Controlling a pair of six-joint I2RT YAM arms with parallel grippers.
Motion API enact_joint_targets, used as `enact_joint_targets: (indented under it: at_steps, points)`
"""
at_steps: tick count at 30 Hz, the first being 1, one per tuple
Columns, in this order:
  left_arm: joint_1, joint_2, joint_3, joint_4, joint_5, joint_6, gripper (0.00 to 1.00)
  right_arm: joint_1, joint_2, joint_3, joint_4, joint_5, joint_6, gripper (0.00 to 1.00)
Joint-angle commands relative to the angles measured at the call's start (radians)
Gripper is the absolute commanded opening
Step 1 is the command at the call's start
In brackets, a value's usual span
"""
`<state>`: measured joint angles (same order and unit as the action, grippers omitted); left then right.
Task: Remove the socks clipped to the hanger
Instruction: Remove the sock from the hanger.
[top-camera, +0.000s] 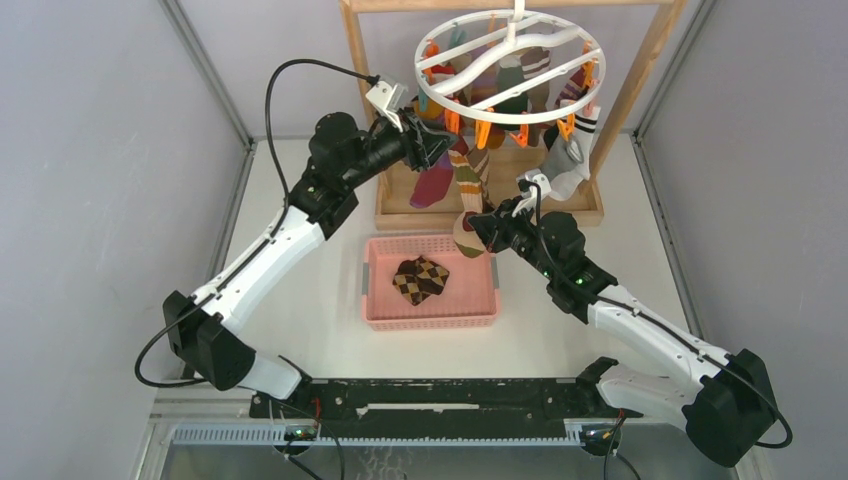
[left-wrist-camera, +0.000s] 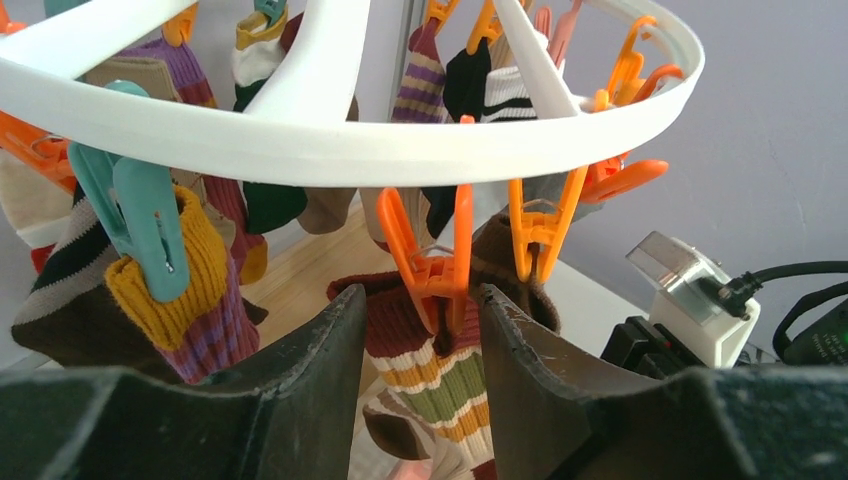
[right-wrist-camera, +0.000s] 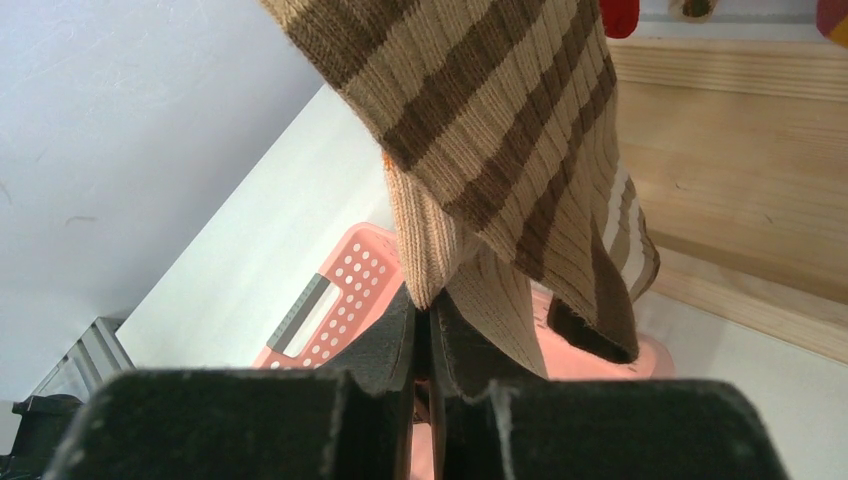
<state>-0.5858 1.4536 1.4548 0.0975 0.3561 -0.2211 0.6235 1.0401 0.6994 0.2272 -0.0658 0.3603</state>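
Counter (top-camera: 300, 300): white, carries the rack and the basket.

Rack (top-camera: 640, 90): wooden frame at the far side. Its top bar carries the hanger (top-camera: 422, 72) by the hook, so the socks (top-camera: 560, 150) dangle free and can be reached from below and from the side.

Basket (top-camera: 430, 318): pink, just in front of the rack base and near the hanging socks. Judged to be the drop bin. One argyle sock (top-camera: 420, 280) lies inside. Many socks are clipped round the rim, so the task is far from done.

Left end effector (left-wrist-camera: 420, 320): raised to the hanger rim, jaws apart, holding nothing. One finger stands on each side of an orange clip (left-wrist-camera: 430, 265). That clip bites the cuff of a striped sock (left-wrist-camera: 440, 385). Judged: placed to work the clip.

Right end effector (right-wrist-camera: 428, 320): low, by the basket's far edge, clamped fully on the lower end of a striped sock. Probably the same sock, not certain. Judged: a downward pull there would free it toward the basket.

Writing: no brand, label or text legible in any view.
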Motion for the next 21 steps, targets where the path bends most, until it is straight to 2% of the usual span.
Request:
enact_joint_targets:
  at_steps: [1,14,21]
  points:
    - [0.004,0.000,0.076,0.085,0.029,-0.035,0.50,0.003,0.000,0.015,0.041,-0.005,-0.017,0.13]
    - [0.003,0.034,0.092,0.166,0.047,-0.087,0.50,-0.006,0.007,0.015,0.038,-0.011,-0.020,0.13]
    - [0.002,0.047,0.098,0.188,0.045,-0.098,0.45,-0.010,0.016,0.015,0.043,-0.018,-0.016,0.13]
